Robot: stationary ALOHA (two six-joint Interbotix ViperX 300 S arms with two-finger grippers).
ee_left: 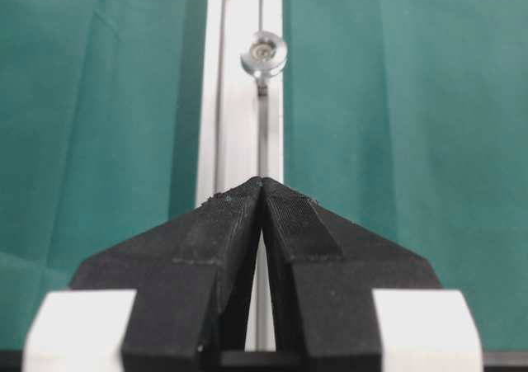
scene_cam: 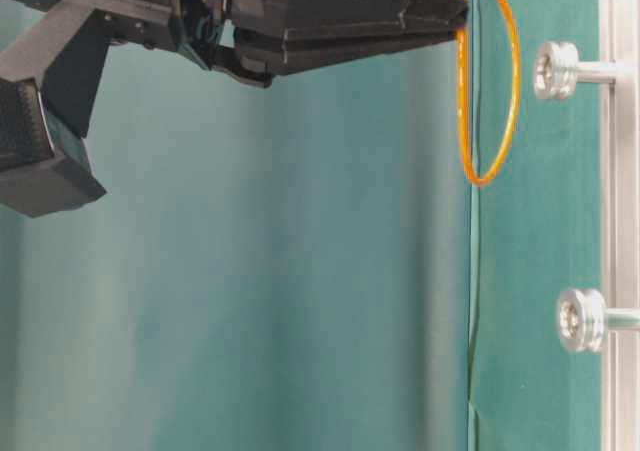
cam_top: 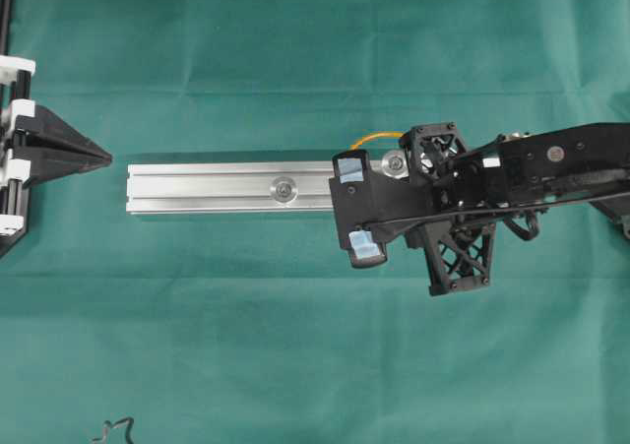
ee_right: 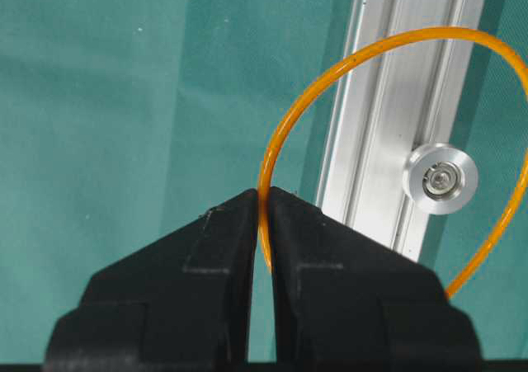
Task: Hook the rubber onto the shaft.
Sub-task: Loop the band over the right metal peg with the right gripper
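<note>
**Band pinched, loop not yet over the near shaft**

Take the long silver aluminium rail as your landmark. Off its left end, your left gripper sits parked, jaws pressed together on nothing. Mid-rail stands one flanged steel shaft. Over the rail's right end, your right gripper pinches the thin orange rubber band at one edge. The loop hangs open toward the second shaft, which shows through it in the wrist view but stays apart. The band's long axis runs along the rail.
</note>
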